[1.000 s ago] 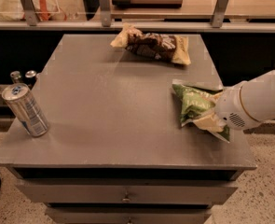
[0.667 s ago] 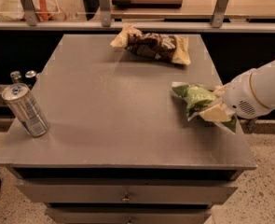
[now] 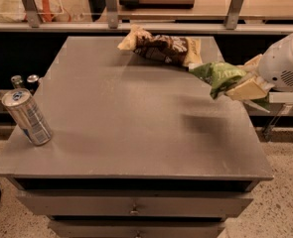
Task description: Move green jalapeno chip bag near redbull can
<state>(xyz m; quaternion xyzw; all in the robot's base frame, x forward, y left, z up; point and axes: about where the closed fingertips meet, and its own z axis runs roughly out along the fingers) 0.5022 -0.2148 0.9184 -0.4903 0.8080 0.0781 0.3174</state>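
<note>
Grey table (image 3: 136, 133) below; gripper (image 3: 240, 87) at right clamps the green bag (image 3: 219, 75) aloft. A thin pinch could drop it short of the can (image 3: 27, 117) at lower left.

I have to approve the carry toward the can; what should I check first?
1. gripper, over the right side of the table, shut on green jalapeno chip bag: ok.
2. Bag lifted off the table, shadow beneath: ok.
3. redbull can standing at front left: ok.
4. brown chip bag at the back, off the straight line to the can: ok.
5. Bag near can: not ok, opposite sides.
6. Grip firmness: cannot tell.
</note>
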